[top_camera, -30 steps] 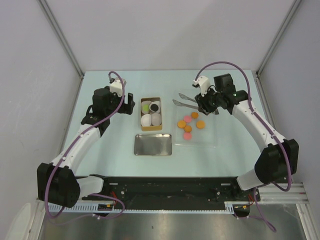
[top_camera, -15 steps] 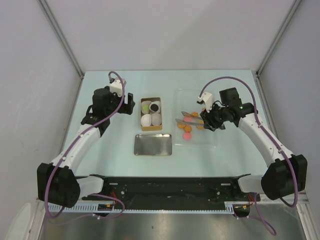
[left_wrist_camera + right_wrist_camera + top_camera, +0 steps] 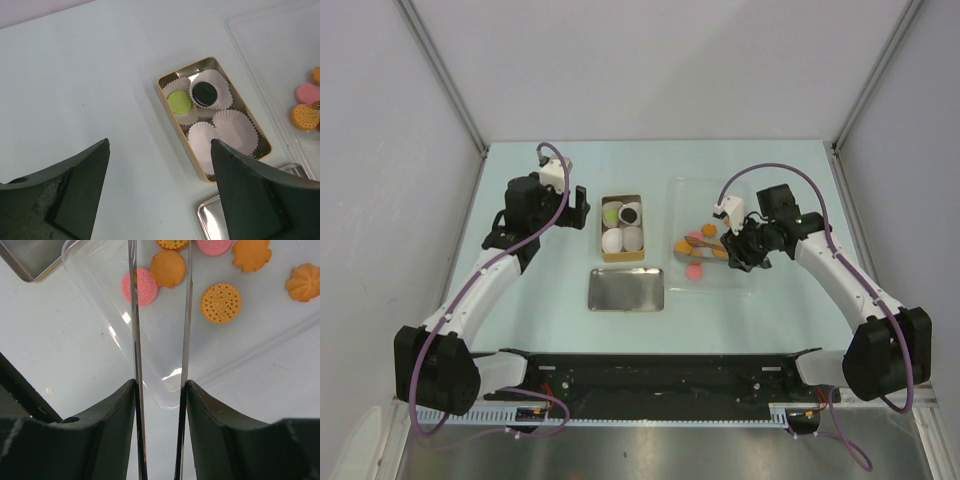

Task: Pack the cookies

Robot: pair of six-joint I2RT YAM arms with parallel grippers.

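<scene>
Bright, even light; soft shadows

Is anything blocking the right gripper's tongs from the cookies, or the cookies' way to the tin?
Nothing visible does. The right gripper holds tongs whose blades reach among the cookies on the clear tray. The tin stands open, lid lying apart, two paper cups empty.

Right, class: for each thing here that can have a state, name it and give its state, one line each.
Tin: open, lid off.
Lid: lying beside the tin.
Green cookie: in the tin.
Black cookie: in the tin.
Two paper cups: empty.
Tray cookies: loose, unpacked.
Tongs: held, tips apart.
Left fingers: open, empty.
Right fingers: shut on the tongs.
</scene>
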